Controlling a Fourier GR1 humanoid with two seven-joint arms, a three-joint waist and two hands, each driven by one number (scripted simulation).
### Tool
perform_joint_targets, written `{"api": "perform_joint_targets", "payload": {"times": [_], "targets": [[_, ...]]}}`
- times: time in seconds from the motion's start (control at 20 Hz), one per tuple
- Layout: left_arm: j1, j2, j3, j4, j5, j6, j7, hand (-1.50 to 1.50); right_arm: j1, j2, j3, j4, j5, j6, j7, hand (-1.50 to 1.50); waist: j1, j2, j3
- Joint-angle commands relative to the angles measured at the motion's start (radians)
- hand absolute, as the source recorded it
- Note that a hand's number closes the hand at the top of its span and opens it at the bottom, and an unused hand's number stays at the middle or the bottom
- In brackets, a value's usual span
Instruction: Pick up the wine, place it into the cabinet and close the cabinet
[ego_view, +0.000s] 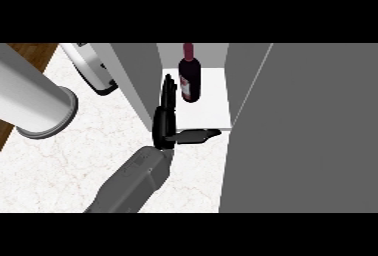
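Note:
The wine bottle (190, 75), dark red with a pale label, stands upright on the white shelf (210, 112) inside the open cabinet. My left hand (165, 122) is just in front and to the left of it, at the shelf's front edge. Its fingers point straight toward the cabinet's back and its thumb sticks out to the right. The hand is open, holds nothing and stands a little apart from the bottle. One cabinet door (303, 130) stands open as a large grey panel on the right, and the cabinet's side wall is on the left.
A thick pale grey cylinder with a flanged end (33, 97) crosses the upper left, close to the camera. A white and black object (94, 70) lies on the marble counter (74, 165) left of the cabinet. Wooden floor shows beyond the counter's left edge.

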Motion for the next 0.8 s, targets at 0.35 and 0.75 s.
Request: {"api": "perform_joint_targets", "payload": {"times": [0.35,0.75], "targets": [[0.267,0.056,-0.174,-0.549,-0.129,0.213,0.158,-1.50,0.053,0.022,0.032,-0.081,0.024,-0.026,0.004,-1.50,0.022,0.000,0.000],[0.473,0.137,-0.247,-0.824,-0.257,0.334,0.229,-1.50,-0.033,-0.026,-0.035,-0.089,-0.024,-0.026,0.086,-1.50,0.024,0.001,0.000]]}}
